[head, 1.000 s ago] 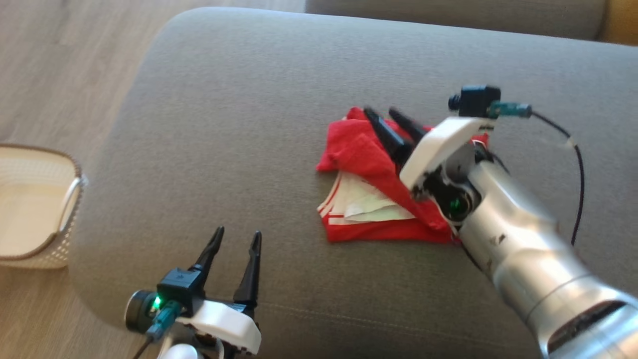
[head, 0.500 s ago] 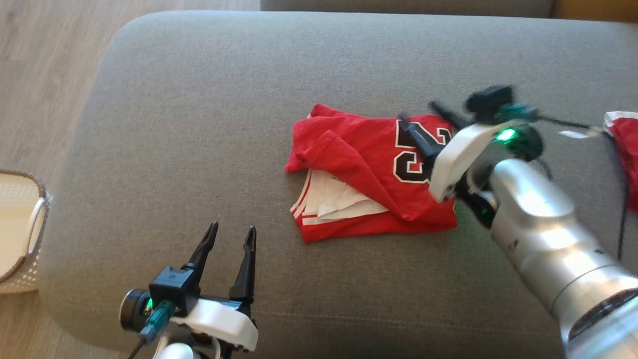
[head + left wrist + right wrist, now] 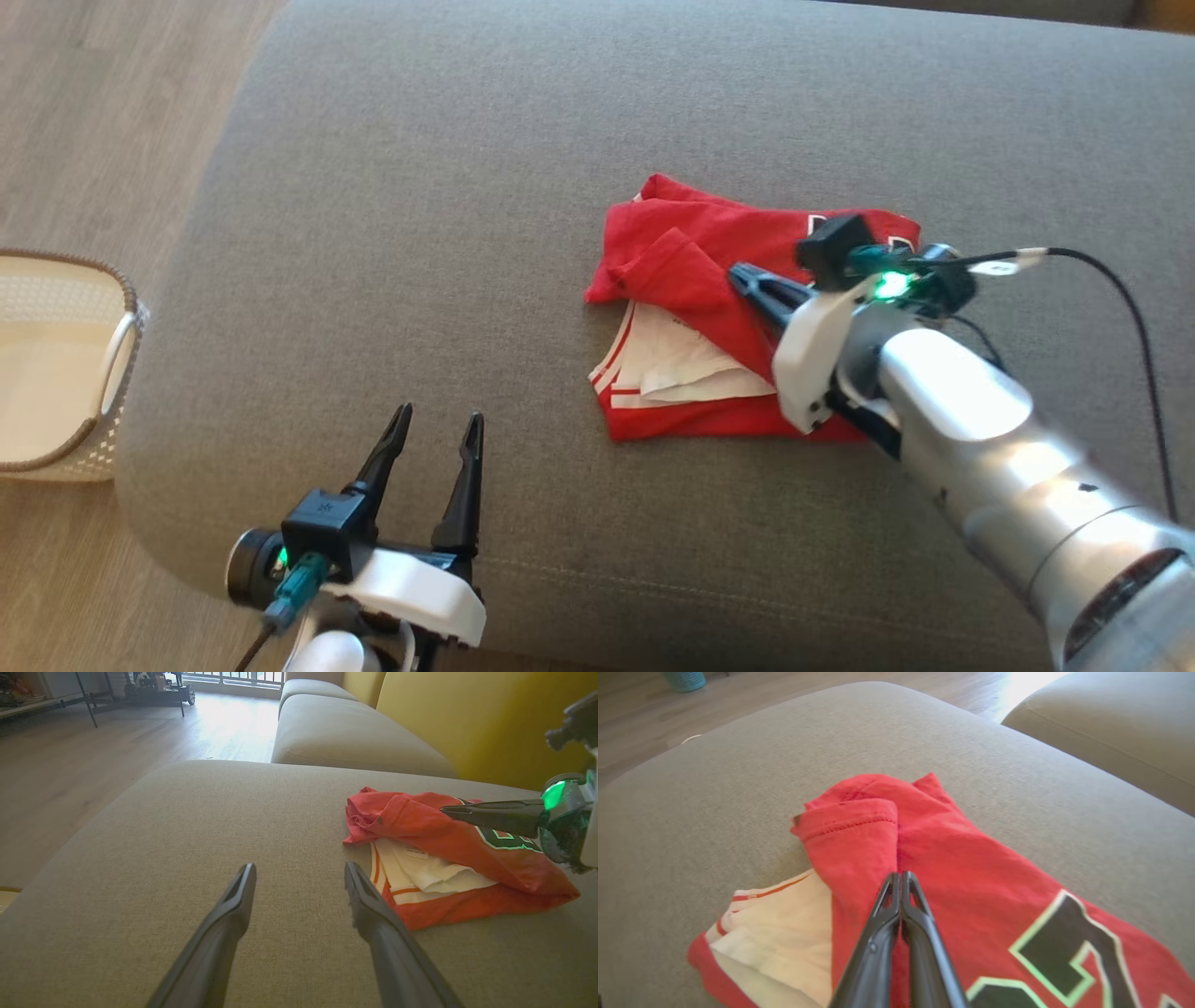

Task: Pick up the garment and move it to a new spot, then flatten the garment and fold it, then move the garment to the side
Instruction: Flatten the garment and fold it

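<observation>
Bright daylight glares on the far floor [image 3: 233, 714]; head view slightly soft.

The right gripper [image 3: 742, 275] extended forward on its silver forearm [image 3: 971, 420], fingers [image 3: 878, 942] pressed tightly together. The left gripper [image 3: 440, 413] rested well behind and to its left, jaws spread wide.

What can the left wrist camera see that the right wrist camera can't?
Left wrist view adds the yellow sofa back and the left gripper, jaws open. Right wrist view adds a teal container on the floor. Both have the red garment, the grey cushion and the right gripper, jaws shut, above the garment.
</observation>
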`<state>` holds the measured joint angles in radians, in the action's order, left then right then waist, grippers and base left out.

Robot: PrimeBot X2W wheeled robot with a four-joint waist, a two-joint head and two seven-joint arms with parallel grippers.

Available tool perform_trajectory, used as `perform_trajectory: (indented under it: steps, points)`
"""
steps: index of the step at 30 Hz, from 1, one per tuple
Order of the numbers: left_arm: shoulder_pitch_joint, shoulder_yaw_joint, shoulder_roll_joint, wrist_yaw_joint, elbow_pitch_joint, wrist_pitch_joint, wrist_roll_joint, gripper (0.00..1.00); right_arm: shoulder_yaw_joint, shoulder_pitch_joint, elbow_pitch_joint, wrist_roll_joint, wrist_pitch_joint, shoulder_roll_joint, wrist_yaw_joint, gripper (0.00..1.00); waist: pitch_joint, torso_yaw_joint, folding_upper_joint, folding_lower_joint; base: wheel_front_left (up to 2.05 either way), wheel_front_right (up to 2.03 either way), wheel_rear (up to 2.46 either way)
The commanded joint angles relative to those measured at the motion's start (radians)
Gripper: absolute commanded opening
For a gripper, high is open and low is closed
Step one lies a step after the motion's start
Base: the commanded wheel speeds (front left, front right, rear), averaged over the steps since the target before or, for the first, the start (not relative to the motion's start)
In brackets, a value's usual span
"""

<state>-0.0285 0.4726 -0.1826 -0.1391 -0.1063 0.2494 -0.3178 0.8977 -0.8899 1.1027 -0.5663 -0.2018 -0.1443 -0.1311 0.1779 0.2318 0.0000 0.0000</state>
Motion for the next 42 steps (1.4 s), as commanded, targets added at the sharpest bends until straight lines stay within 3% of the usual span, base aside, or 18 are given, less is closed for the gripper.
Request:
perform_trajectory:
  steps: [1, 5, 10, 15, 20, 21, 22, 23, 24, 27, 31, 36, 37, 38, 42]
  points:
    - [-0.04, -0.03, -0.005, 0.005, 0.025, 0.012, 0.009, 1.0, 0.014, 0.009, -0.028, -0.011, 0.0, 0.018, 0.0, 0.0, 0.001, 0.003, 0.0, 0.0, 0.0, 0.0, 0.0]
    - [-0.045, -0.026, -0.003, 0.006, 0.019, 0.012, 0.009, 1.0, 0.082, 0.035, -0.074, -0.071, 0.034, 0.025, 0.0, 0.0, -0.003, 0.011, 0.0, 0.0, 0.0, 0.0, 0.0]
    - [-0.039, -0.029, -0.007, 0.001, 0.017, 0.012, 0.007, 1.0, 0.196, 0.087, -0.218, -0.216, 0.112, -0.002, 0.0, 0.0, -0.017, 0.004, 0.0, 0.0, 0.0, 0.0, 0.0]
    - [-0.029, -0.027, -0.012, -0.002, 0.019, 0.012, 0.007, 1.0, 0.292, 0.11, -0.413, -0.376, 0.149, -0.074, 0.0, 0.0, -0.035, -0.012, 0.0, 0.0, 0.0, 0.0, 0.0]
    - [-0.02, -0.024, -0.017, -0.006, 0.023, 0.012, 0.006, 1.0, 0.28, 0.089, -0.489, -0.437, 0.085, -0.176, 0.0, 0.0, -0.056, -0.022, 0.0, 0.0, 0.0, 0.0, 0.0]
    - [-0.016, -0.025, -0.018, -0.008, 0.023, 0.012, 0.005, 1.0, 0.268, 0.09, -0.487, -0.436, 0.063, -0.194, 0.0, 0.09, -0.064, -0.023, 0.0, 0.0, 0.0, 0.0, 0.0]
    - [-0.01, -0.027, -0.019, -0.012, 0.024, 0.012, 0.004, 1.0, 0.254, 0.093, -0.481, -0.433, 0.041, -0.21, 0.0, 0.29, -0.071, -0.026, 0.0, 0.0, 0.0, 0.0, 0.0]
    - [-0.004, -0.031, -0.02, -0.016, 0.027, 0.012, 0.003, 1.0, 0.236, 0.097, -0.47, -0.425, 0.017, -0.224, 0.0, 0.71, -0.078, -0.03, 0.0, 0.0, 0.0, 0.0, 0.0]
    - [0.003, -0.035, -0.021, -0.021, 0.03, 0.012, 0.001, 1.0, 0.216, 0.102, -0.458, -0.414, -0.005, -0.234, 0.0, 1.0, -0.085, -0.036, 0.0, 0.0, 0.0, 0.0, 0.0]
    - [0.019, -0.046, -0.021, -0.029, 0.038, 0.012, -0.005, 1.0, 0.167, 0.126, -0.439, -0.397, -0.035, -0.241, 0.0, 1.0, -0.102, -0.049, 0.0, 0.0, 0.0, 0.0, 0.0]
    - [0.052, -0.077, -0.022, -0.043, 0.056, 0.012, -0.02, 1.0, 0.026, 0.201, -0.436, -0.331, -0.058, -0.235, 0.0, 1.0, -0.146, -0.084, 0.0, 0.0, 0.0, 0.0, 0.0]
    - [0.089, -0.107, -0.035, -0.063, 0.093, 0.012, 0.011, 1.0, -0.311, 0.367, -0.529, -0.112, -0.06, -0.187, 0.0, 1.0, -0.174, -0.137, 0.0, 0.0, 0.0, 0.0, 0.0]
    - [0.095, -0.113, -0.035, -0.067, 0.103, 0.012, 0.02, 1.0, -0.388, 0.411, -0.558, -0.054, -0.06, -0.164, 0.0, 1.0, -0.178, -0.147, 0.0, 0.0, 0.0, 0.0, 0.0]
    - [0.111, -0.131, -0.029, -0.073, 0.124, 0.012, 0.034, 1.0, -0.524, 0.499, -0.629, 0.091, -0.06, -0.113, 0.0, 1.0, -0.187, -0.165, 0.0, 0.0, 0.0, 0.0, 0.0]
    - [0.139, -0.178, -0.002, -0.07, 0.166, 0.012, 0.06, 1.0, -0.718, 0.66, -0.788, 0.324, -0.06, 0.016, 0.0, 1.0, -0.197, -0.187, 0.0, 0.0, 0.0, 0.0, 0.0]
